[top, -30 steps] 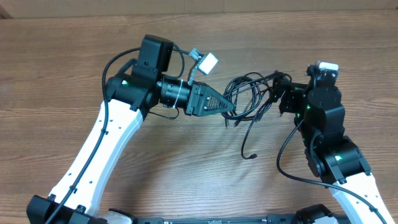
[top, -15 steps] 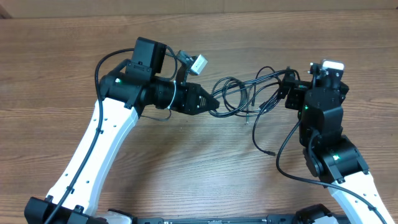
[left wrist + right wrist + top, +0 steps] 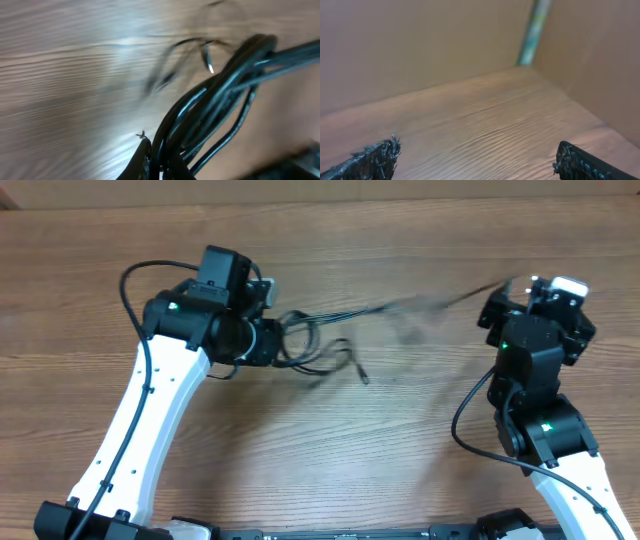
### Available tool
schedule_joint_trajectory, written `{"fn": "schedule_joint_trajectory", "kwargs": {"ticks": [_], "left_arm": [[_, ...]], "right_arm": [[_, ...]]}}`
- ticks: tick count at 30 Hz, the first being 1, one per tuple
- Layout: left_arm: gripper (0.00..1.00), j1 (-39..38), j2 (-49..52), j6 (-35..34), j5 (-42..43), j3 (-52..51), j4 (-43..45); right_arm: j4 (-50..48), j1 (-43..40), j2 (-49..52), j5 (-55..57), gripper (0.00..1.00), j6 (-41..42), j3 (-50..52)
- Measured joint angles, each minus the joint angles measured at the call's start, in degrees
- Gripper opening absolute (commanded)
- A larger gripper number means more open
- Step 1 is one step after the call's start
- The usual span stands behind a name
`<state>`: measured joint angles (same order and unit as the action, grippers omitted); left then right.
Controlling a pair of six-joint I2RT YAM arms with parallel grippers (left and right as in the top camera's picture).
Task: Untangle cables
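The cables (image 3: 310,345) are thin black cords bunched in loops beside my left gripper (image 3: 272,343), which is shut on them. In the left wrist view the bundle (image 3: 220,100) runs up and right out of the closed jaws (image 3: 162,160). One loose plug end (image 3: 362,377) hangs above the table. A blurred strand (image 3: 420,305) stretches right towards my right gripper (image 3: 497,308). In the right wrist view the right gripper's fingers (image 3: 475,157) are wide apart with only bare table between them.
The wooden table (image 3: 330,450) runs under both arms. A tan wall (image 3: 420,40) stands along the table's far edge and corner. The thicker black wires on the arms (image 3: 135,280) loop out beside them.
My left gripper has pulled left with the cable bundle. My right gripper has moved right and up, away from the bundle, and no longer holds it. The cables are drawn out into a long blurred line.
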<state>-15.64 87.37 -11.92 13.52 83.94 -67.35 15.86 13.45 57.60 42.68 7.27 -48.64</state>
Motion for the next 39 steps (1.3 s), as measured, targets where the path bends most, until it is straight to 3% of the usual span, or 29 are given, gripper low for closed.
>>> {"fn": "schedule_joint_trajectory", "kwargs": {"ticks": [4,12,23,32,39], "left_arm": [[0.04,0.4,0.0,-0.2,-5.0,0.0,-0.3],[0.04,0.4,0.0,-0.2,-5.5,0.0,0.1],[0.04,0.4,0.0,0.4,-3.2,0.0,1.8],[0.04,0.4,0.0,13.1,8.6,-0.1,4.1],[0.04,-0.9,0.0,22.9,14.3,-0.1,2.7]], "right_arm": [[0.0,0.0,-0.1,2.2,1.0,0.3,0.0],[2.1,0.0,-0.1,0.7,1.0,0.7,0.0],[8.7,0.0,-0.1,-23.4,1.0,0.7,0.0],[10.4,0.0,-0.1,-46.3,1.0,0.6,0.0],[10.8,0.0,-0.1,-61.0,1.0,-5.6,0.0]]}}
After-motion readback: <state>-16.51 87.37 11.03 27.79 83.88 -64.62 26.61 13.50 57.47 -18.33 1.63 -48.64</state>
